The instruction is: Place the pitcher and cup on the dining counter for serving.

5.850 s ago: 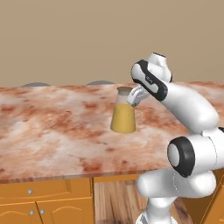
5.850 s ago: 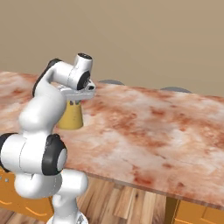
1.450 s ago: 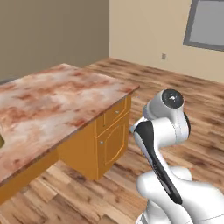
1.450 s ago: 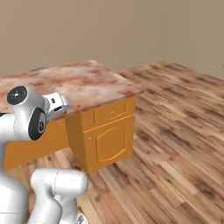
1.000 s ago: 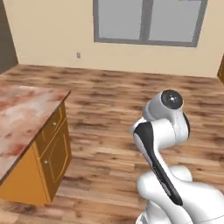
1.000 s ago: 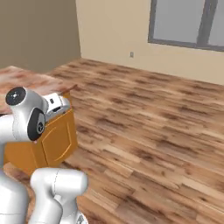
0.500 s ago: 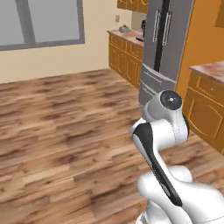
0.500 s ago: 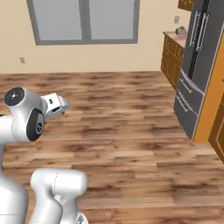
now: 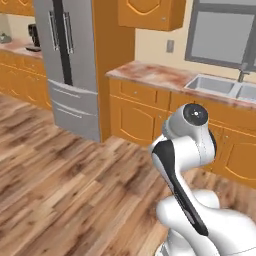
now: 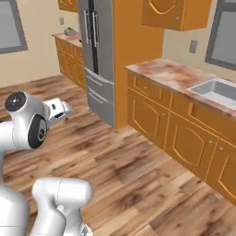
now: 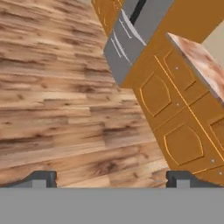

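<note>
Grey fridge (image 9: pixel 65 65), orange cabinets (image 10: pixel 152 115), reddish-marbled countertop (image 10: pixel 170 73).

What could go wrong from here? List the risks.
1. The base faces the sink counter and fridge; driving on carelessly could bump the orange cabinets.
2. The gripper is open and holds nothing, and there is no cup here, so the search may run long.

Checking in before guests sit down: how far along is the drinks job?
Done: nothing that these views confirm; neither pitcher nor cup can be seen. In hand: nothing, the gripper is open and empty, aimed at wood floor near the fridge. The base faces the sink counter. Left: bringing at least one item to the dining counter.
</note>
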